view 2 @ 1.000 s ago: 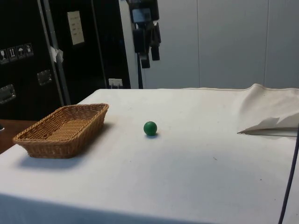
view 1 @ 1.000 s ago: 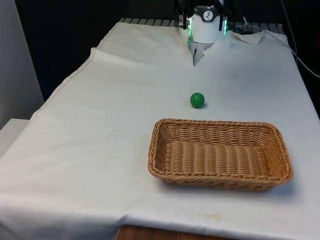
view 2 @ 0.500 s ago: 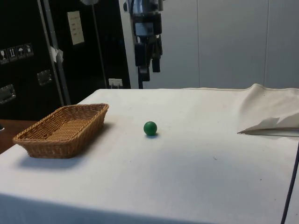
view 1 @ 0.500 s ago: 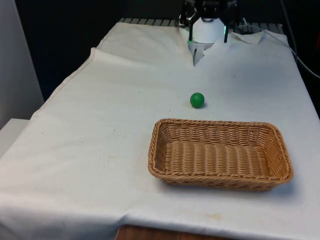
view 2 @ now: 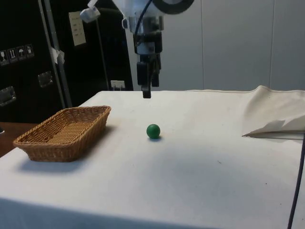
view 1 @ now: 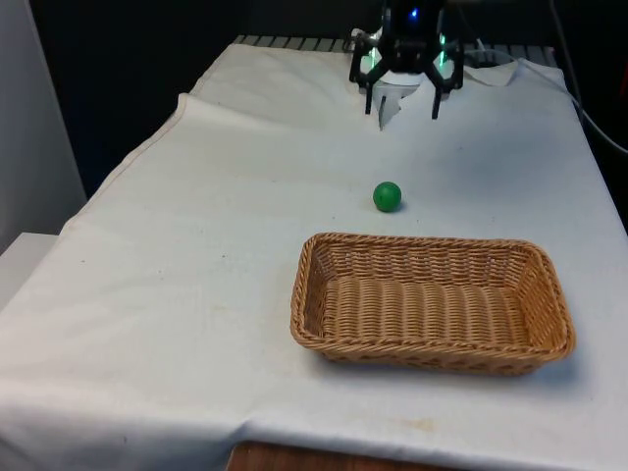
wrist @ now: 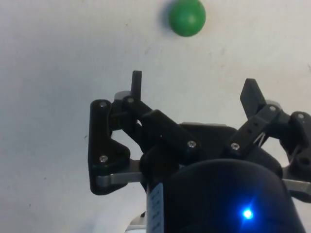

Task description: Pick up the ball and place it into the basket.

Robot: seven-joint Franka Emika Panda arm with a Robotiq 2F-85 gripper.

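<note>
A small green ball (view 1: 388, 196) (view 2: 153, 131) (wrist: 187, 17) rests on the white cloth, just behind the far rim of a woven wicker basket (view 1: 432, 302) (view 2: 64, 132). My black gripper (view 1: 402, 106) (view 2: 147, 93) (wrist: 193, 86) hangs open in the air above the cloth, almost straight above the ball and clear of it. Nothing sits between its fingers. The basket holds nothing.
The cloth bunches into a raised fold (view 1: 392, 98) (view 2: 276, 117) at the table's far end near the robot's base. A dark cable (view 2: 298, 191) runs along the side view's right edge. The table edges drop off on the front view's left and right.
The gripper has come down from above towards the ball, its open fingers now showing in the front view. Ball and basket have not moved.
</note>
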